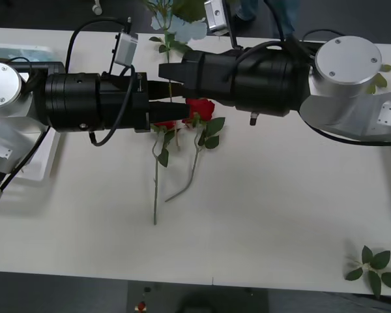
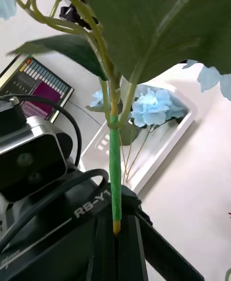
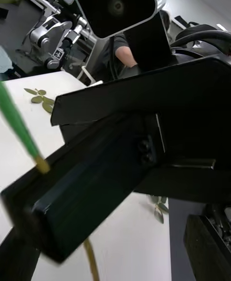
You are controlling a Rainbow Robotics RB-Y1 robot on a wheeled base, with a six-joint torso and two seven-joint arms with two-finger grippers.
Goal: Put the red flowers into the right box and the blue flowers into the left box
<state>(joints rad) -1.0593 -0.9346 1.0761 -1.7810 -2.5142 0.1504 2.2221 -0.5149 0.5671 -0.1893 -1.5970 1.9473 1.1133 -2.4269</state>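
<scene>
Two black grippers meet above the red flowers (image 1: 199,111) — the right gripper (image 1: 164,72) just behind the left gripper (image 1: 173,112). Behind the roses a blue flower (image 1: 176,26) stands — stem at the right gripper.

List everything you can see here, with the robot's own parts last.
Pale blue fluffy flower on a thin green stem: one, blue head with green leaves, above the table's far edge, stem held by the right gripper.
Blue flowers in the tray: at least one cluster, pale blue, lying in the left box.
Left box, a shallow white plastic tray: one, white, on the table.
Red roses on long green stems: two visible, red, table centre, beneath the grippers.
Loose green leaf sprigs: three, green, near right corner, beside the right arm and at the far edge.
Table: one, white.
Right gripper: black fingers shut on the stem.
Left gripper: black, over the roses.
</scene>
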